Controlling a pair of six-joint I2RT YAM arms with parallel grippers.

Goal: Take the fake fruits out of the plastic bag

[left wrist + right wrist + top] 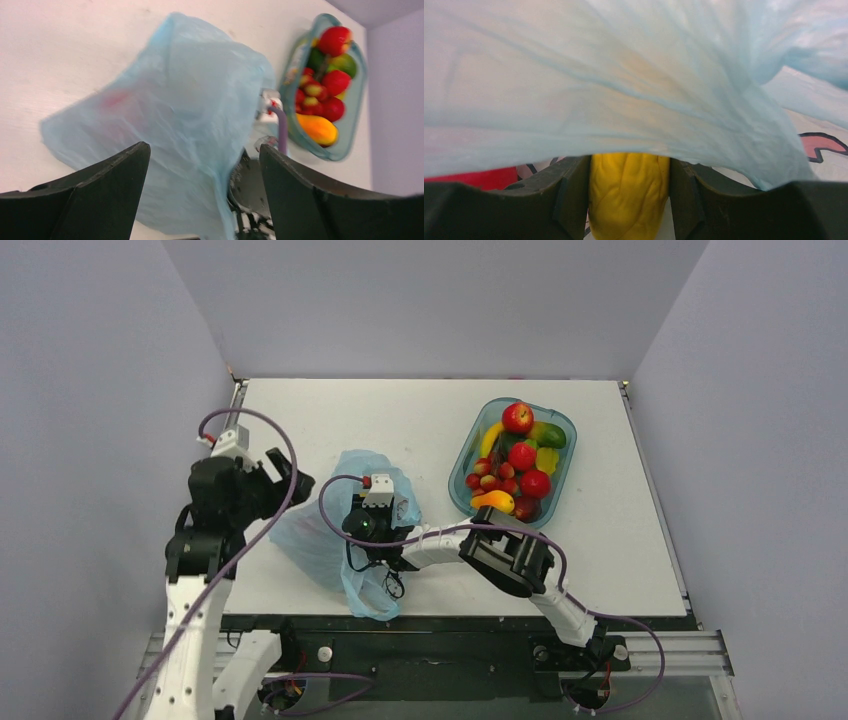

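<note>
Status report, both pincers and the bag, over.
Right pincer shut on yellow fruit, inside plastic bag. Left pincer open, above the bag. Bag film drapes over right pincer.

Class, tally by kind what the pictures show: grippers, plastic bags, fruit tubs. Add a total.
Grippers: 2 (left gripper open, right gripper shut on a yellow fruit)
Plastic bag: 1
Fruit tub: 1
Total: 4
</note>
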